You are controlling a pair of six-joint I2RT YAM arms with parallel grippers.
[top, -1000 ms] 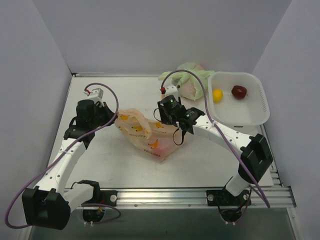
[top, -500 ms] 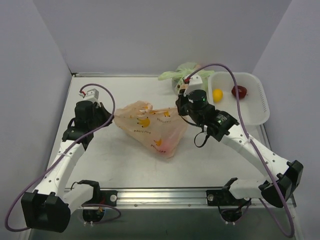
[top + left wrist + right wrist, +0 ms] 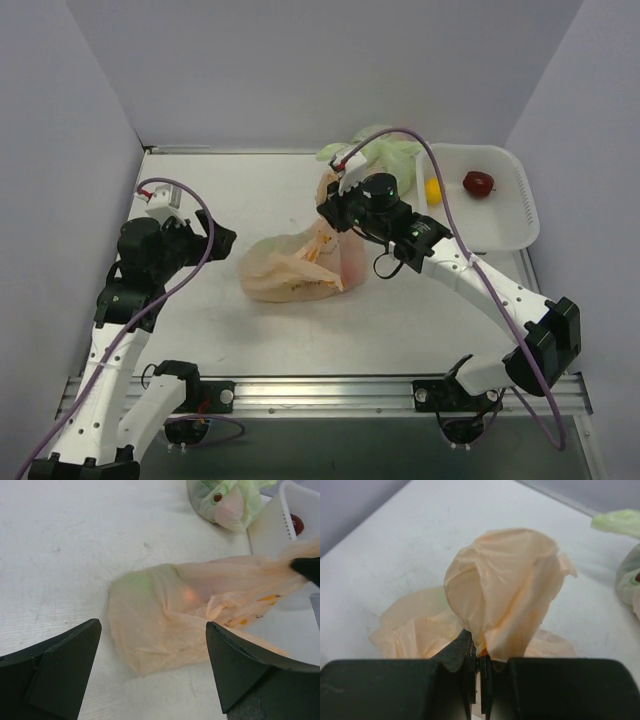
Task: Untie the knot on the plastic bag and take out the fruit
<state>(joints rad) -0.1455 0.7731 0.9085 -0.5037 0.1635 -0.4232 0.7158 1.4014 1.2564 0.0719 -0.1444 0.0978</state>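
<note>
Your right fingers (image 3: 479,675) are closed tight on a fold of the peach-orange plastic bag (image 3: 290,270). They hold this part lifted above the table (image 3: 220,190), so in the right wrist view the film stands up like a small balloon. The rest of the bag lies on the table near the middle, between the two arms. Your left fingers (image 3: 215,235) are spread wide and hold nothing; they are to the left of the bag and apart from it. The pale green bag (image 3: 385,155) lies at the far side, just beside the white basket (image 3: 505,235). In the basket you have a red fruit (image 3: 478,183) and a yellow fruit (image 3: 433,190).
</note>
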